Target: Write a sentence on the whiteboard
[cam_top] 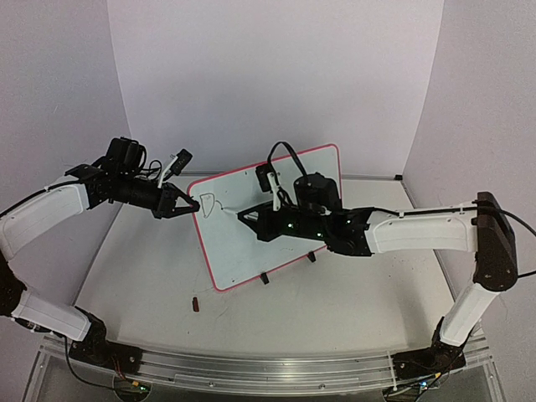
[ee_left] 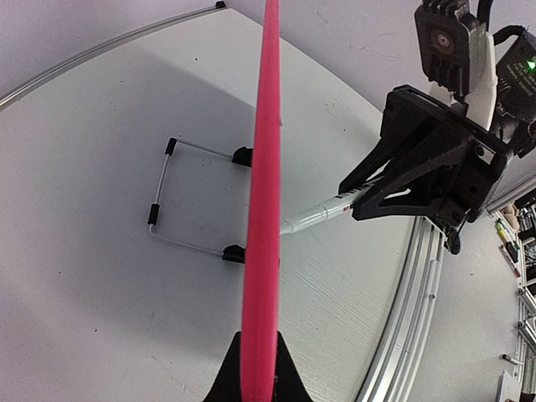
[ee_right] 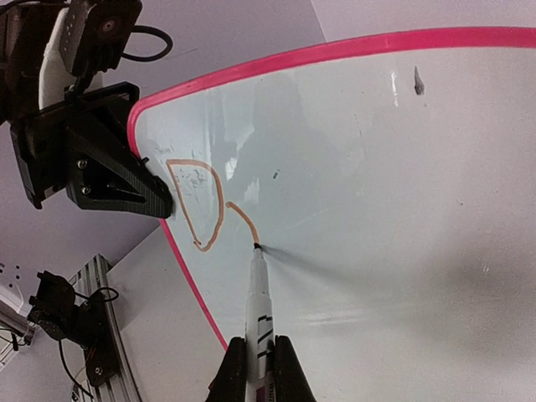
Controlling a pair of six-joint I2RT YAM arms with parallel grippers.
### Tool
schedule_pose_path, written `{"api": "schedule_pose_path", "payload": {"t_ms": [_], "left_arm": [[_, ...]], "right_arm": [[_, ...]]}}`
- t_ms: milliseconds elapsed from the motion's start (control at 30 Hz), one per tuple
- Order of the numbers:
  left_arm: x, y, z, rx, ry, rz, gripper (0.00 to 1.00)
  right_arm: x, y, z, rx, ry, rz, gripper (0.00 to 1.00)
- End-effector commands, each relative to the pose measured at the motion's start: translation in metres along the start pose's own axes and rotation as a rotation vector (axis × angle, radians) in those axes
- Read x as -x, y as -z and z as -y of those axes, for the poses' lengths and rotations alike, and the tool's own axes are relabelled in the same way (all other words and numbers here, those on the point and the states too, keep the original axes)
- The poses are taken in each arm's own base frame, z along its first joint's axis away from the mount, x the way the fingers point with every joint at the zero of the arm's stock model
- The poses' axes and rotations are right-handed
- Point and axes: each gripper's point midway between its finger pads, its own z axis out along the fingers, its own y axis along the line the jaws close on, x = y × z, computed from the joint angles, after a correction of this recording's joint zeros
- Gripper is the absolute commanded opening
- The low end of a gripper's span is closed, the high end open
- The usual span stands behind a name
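L gripper clamped on whiteboard left edge | R gripper pinching marker, tip on board beside sentence start "D" | board propped mid table | risk: you push hard, board rocks/slips, stroke skews or tip lifts

Soft, even light from overhead on my top feed, only faint shadows. Right wrist: the glossy whiteboard catches a small glare streak up top, and the marker smears a grey shadow rightward. Left wrist bows hard at the edges.
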Motion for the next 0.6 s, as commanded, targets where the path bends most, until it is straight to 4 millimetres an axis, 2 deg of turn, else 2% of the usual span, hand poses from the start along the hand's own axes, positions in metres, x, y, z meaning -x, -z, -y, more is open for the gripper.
{"api": "schedule_pose_path", "payload": {"t_ms": [0, 567], "left_arm": [[0.004, 0.0, 0.004, -0.012, -0.036, 0.005, 0.0], [0.003, 0.0, 0.004, -0.013, -0.036, 0.002, 0.0]], "right_arm": [[-0.004, 0.001, 0.008, -0.024, -0.021, -0.002, 0.0], [0.028, 0.005, -0.002, 0.006, -0.019, 0.115, 0.0]]}}
